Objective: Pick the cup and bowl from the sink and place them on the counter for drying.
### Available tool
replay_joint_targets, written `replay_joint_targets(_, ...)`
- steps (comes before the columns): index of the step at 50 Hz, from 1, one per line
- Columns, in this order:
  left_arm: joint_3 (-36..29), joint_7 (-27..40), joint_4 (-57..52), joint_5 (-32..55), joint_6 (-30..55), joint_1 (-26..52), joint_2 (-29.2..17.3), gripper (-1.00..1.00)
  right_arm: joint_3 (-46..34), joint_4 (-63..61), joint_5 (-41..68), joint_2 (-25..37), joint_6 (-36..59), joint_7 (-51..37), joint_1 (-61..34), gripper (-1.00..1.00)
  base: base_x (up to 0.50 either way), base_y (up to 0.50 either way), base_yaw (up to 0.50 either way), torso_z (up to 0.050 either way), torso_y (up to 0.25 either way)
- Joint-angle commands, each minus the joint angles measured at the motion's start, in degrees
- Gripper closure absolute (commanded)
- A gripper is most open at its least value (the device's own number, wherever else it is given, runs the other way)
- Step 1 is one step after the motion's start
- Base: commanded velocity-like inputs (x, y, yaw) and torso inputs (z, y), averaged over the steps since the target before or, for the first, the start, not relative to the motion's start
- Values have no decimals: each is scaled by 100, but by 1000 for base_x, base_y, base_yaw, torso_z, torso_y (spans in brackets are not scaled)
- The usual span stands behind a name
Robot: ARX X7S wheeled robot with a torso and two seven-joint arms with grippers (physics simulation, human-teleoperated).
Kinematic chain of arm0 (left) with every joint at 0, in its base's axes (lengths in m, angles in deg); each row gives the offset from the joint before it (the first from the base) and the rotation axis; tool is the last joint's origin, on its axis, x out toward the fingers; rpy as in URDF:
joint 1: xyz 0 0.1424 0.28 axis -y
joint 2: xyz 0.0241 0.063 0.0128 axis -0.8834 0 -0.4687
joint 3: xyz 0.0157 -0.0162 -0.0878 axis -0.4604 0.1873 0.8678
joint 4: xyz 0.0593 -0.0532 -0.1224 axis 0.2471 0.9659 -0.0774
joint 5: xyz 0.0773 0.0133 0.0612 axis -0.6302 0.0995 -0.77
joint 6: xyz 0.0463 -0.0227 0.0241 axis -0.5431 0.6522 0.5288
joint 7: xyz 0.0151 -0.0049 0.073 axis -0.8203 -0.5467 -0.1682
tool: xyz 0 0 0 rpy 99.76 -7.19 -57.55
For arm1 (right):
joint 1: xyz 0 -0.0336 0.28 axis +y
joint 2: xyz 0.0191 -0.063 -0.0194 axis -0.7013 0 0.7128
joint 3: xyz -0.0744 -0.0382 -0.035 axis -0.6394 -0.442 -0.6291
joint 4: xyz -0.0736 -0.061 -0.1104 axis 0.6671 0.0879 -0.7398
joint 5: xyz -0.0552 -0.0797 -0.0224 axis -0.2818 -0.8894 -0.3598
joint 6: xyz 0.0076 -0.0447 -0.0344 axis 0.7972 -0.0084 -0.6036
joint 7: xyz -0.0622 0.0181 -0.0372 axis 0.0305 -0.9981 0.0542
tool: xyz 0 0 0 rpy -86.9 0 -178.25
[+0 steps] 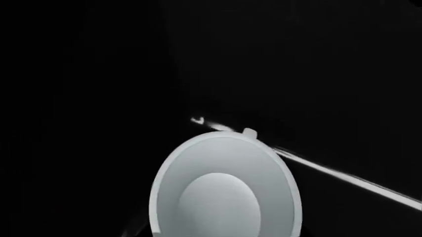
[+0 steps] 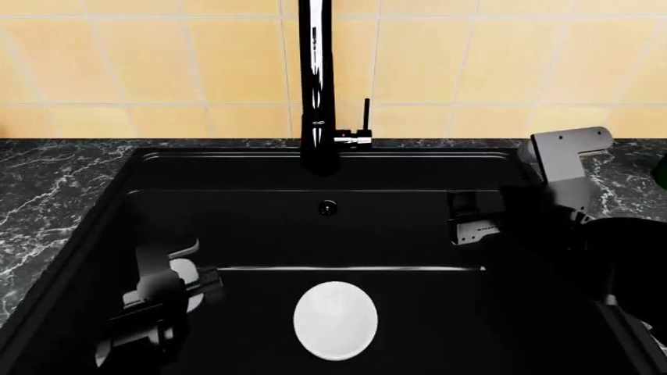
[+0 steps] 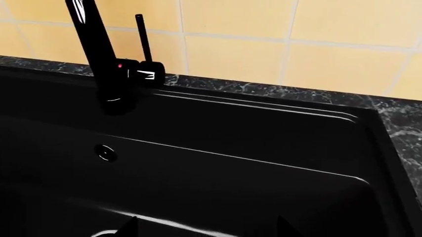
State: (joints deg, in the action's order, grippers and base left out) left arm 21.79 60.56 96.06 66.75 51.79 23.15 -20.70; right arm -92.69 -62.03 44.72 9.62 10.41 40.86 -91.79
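Left gripper down in the sink around the cup, grip unclear (light, slick, pinch mid-wall), bowl on the sink floor, right gripper looks spread.

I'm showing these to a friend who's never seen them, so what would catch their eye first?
Probably the white bowl, bright against the floor of the black sink; the cup fills the lower part of the left wrist view. Next, the tall faucet rising at the sink's back edge against yellow tiles. The left gripper sits low in the sink beside the bowl, with something pale at it.
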Motion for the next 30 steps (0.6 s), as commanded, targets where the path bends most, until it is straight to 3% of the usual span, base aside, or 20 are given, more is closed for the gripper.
replay_joint_targets(1, 197, 14, -8, -167, -233, 25, 16, 100, -37, 30, 4, -9, -38, 15, -24, -100, 0, 0, 0, 0, 0)
replay_joint_targets(4, 162, -54, -232, -191, -190, -82, 62, 100, -31, 25, 24, 0, -10, 0, -77, -100, 0, 0, 0, 0, 0)
replay_joint_targets(7, 177, -46, -2611, -123, 1225, -1030, 286, 100, -38, 18, 37, 12, 7, -5, -90, -100, 0, 0, 0, 0, 0)
replay_joint_targets(13, 146, -44, -5059, -48, 2867, -1717, 355, 100, -109, 88, 6, -20, -4, 24, -224, -100, 0, 0, 0, 0, 2)
replay_joint_targets(19, -64, -97, -6576, 28, 3926, -1892, 437, 100, -209, 173, -81, -87, -147, 106, -212, -100, 0, 0, 0, 0, 0)
replay_joint_targets(30, -226, -192, -8414, 286, 5437, -1773, 347, 100, -72, 109, 24, -6, -177, 78, -74, -100, 0, 0, 0, 0, 0)
